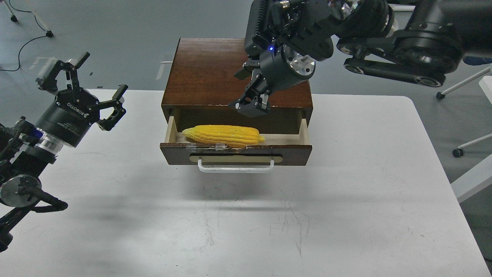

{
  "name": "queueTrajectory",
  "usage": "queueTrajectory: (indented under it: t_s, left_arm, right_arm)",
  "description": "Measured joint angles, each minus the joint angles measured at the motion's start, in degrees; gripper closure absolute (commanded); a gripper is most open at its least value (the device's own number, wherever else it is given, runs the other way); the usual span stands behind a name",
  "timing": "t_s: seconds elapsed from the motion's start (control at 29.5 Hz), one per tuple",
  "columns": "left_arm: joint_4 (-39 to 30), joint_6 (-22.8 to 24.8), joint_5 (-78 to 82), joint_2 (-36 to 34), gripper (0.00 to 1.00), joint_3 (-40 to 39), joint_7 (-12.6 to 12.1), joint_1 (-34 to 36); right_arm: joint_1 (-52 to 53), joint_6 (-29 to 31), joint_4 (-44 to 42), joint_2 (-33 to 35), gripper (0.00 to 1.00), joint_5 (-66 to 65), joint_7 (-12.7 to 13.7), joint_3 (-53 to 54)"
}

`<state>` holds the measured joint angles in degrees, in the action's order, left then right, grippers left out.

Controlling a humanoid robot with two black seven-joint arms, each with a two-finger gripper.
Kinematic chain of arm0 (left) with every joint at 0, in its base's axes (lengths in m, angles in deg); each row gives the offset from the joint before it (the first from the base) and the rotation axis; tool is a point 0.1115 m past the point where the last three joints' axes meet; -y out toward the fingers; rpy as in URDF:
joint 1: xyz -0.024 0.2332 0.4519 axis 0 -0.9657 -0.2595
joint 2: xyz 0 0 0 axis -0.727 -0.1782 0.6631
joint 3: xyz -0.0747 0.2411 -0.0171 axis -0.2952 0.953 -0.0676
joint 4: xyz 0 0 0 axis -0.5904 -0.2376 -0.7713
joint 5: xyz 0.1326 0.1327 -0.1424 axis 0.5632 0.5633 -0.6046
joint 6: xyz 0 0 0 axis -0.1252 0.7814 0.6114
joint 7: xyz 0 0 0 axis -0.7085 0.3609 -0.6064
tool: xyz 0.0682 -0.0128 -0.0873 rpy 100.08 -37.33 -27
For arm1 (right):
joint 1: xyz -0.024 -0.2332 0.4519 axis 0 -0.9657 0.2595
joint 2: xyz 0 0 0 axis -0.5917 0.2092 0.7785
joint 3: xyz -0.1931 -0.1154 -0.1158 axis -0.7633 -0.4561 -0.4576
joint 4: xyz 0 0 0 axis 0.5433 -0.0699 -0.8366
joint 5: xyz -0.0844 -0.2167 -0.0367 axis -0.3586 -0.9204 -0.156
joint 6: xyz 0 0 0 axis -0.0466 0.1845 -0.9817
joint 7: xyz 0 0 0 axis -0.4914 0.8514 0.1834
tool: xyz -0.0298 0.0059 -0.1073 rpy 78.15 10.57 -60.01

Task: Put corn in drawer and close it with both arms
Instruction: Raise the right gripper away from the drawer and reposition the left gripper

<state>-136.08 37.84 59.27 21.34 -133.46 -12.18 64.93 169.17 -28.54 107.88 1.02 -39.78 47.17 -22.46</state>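
Closing this wide, shallow dark brown drawer (235, 153) is what remains, and that is where your risks lie. The long, bright yellow ribbed plastic corn cob (224, 135) already lies inside on the pale wood floor, resting against the chipped, taped front edge and seeming to ride slightly above it — if it sits proud, it could catch on the cabinet's upper lip as the front slides in.

Your right pincer (251, 106) hangs just above the open drawer, over the cob's right end, with its fingers mostly open and holding nothing; a push started before it lifts clear could trap it. Your left pincer (94, 90) hovers spread wide above the white tabletop (346, 200), well apart from the white bar handle (236, 167).

Pushing from one side only may skew the drawer in its runners — or slide the whole wooden cabinet (209, 69) backward.
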Motion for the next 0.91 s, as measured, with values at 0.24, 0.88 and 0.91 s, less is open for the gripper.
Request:
queueTrajectory:
  t_s: [0.24, 0.88, 0.91]
  left_arm:
    - [0.9, 0.0, -0.1, -0.4, 0.01, -0.5, 0.0, 0.1]
    - [8.9, 0.0, 4.3, -3.9, 0.01, -7.0, 0.0, 5.9]
    - [6.9, 0.0, 7.0, -4.2, 0.01, -7.2, 0.0, 6.3]
  right_arm:
    - [-6.6, -0.1, -0.1, 15.9, 0.0, 22.5, 0.0, 5.2]
    - [-61.9, -0.5, -5.4, 29.7, 0.0, 57.0, 0.0, 37.5]
    - [-62.7, -0.5, -6.6, 28.7, 0.0, 58.3, 0.0, 37.7]
